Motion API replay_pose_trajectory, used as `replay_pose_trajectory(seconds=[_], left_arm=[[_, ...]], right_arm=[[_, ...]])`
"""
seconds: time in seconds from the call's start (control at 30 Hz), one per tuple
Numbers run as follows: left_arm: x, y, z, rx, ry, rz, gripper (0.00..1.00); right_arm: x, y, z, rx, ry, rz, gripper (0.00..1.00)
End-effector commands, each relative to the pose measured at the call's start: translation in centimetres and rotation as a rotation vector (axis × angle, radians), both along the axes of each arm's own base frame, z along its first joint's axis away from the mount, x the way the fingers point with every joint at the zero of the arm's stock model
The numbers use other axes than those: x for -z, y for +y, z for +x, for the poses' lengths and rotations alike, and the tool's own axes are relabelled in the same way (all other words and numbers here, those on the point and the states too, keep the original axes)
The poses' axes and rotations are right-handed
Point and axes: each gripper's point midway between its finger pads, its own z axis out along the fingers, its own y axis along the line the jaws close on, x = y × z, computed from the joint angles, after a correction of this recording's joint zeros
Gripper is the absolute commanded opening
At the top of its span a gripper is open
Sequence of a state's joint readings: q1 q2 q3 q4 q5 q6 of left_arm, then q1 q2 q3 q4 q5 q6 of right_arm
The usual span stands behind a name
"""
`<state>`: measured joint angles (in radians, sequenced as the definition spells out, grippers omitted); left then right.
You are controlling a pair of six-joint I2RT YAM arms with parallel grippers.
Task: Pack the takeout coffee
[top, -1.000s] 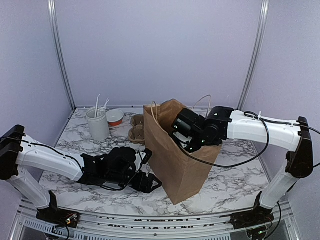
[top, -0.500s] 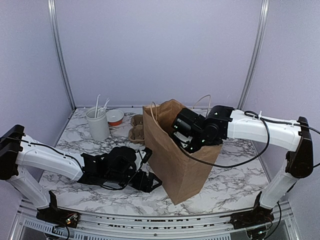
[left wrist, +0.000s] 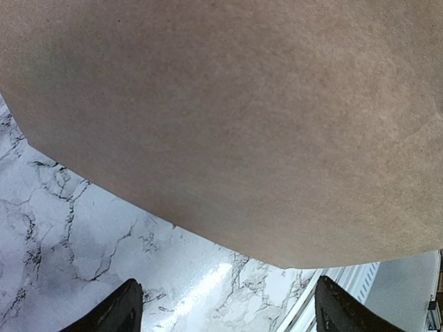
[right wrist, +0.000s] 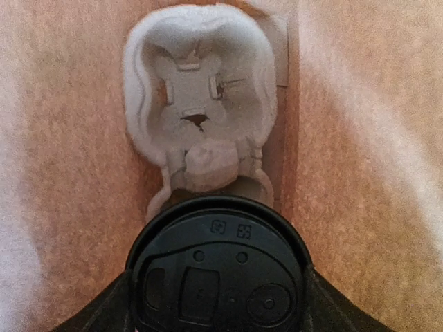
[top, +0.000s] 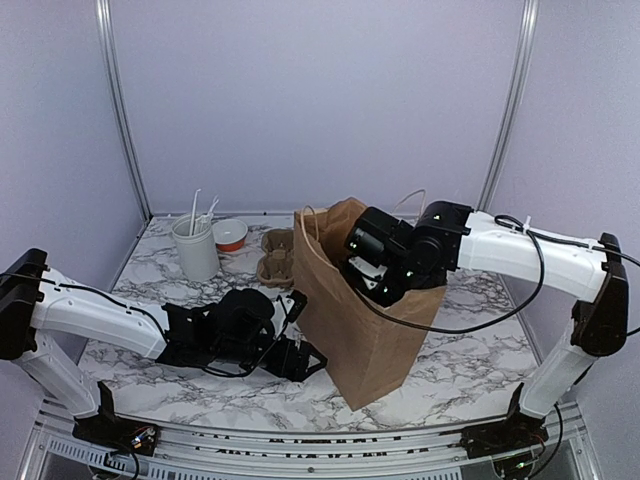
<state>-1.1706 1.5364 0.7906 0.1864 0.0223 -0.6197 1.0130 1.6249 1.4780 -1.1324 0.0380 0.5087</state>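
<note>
1. Only the right wrist view looks inside the paper bag (right wrist: 360, 173). The takeout coffee (right wrist: 218, 277) stands there, seen from above as its black dome lid (right wrist: 208, 228), between the right fingers (right wrist: 104, 315), one on each side of the lid.
2. Black meets black at the lid's rim, so I cannot tell whether those fingers press it or stand just off it.
3. Just beyond the fingertips, past the lid, a grey pulp carrier (right wrist: 201, 90) shows one empty socket. The cup's body is hidden under its own lid.
4. The top view shows none of that: the right wrist dips into the bag's open mouth and the brown wall hides cup and fingertips alike.
5. The left wrist view gives the left fingers (left wrist: 128, 311) spread wide with nothing between them. The bag's outer wall is just ahead of them and veined stone lies below. From above they sit low beside the bag's lower left side.
6. Only the top view shows what lies well behind the left fingers, toward the back wall: a white utensil cup (top: 197, 255), a red bowl (top: 231, 236) and a second pulp carrier (top: 275, 258).
7. The tabletop (top: 470, 370) is white marble with grey veins. Lilac walls (top: 320, 100) close it in, with an aluminium post (top: 120, 110) at each back corner.
</note>
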Motion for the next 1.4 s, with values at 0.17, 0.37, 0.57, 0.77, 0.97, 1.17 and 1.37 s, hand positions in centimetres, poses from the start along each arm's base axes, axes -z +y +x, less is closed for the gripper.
replay_pose_trajectory(seconds=[0.17,0.37,0.57,0.77,0.97,1.17,1.37], left_arm=[[-1.4,-0.3,0.7,0.003,-0.028,-0.010,0.86],[-1.5,-0.2,0.7,0.003,-0.030,-0.012,0.86],[-1.5,-0.1,0.8,0.003,-0.030,-0.010,0.86],[-1.7,0.0,0.9,-0.001,-0.032,-0.014,0.86],[-2.2,0.1,1.1,-0.004,-0.037,-0.020,0.86],[-2.8,0.1,1.3,-0.005,-0.045,-0.023,0.86],[-3.4,0.4,1.6,-0.015,-0.048,-0.016,0.86]], right_arm=[[-2.8,0.8,0.5,-0.011,-0.046,0.032,0.80],[-3.7,1.1,0.8,-0.020,-0.060,0.039,0.83],[-4.2,1.3,1.0,-0.023,-0.068,0.042,0.84],[-5.7,1.6,1.4,-0.023,-0.092,0.062,0.84],[-7.6,1.9,2.0,-0.021,-0.132,0.086,0.85],[-9.9,2.0,2.7,-0.015,-0.187,0.121,0.85],[-12.8,1.9,3.8,-0.011,-0.262,0.154,0.85]])
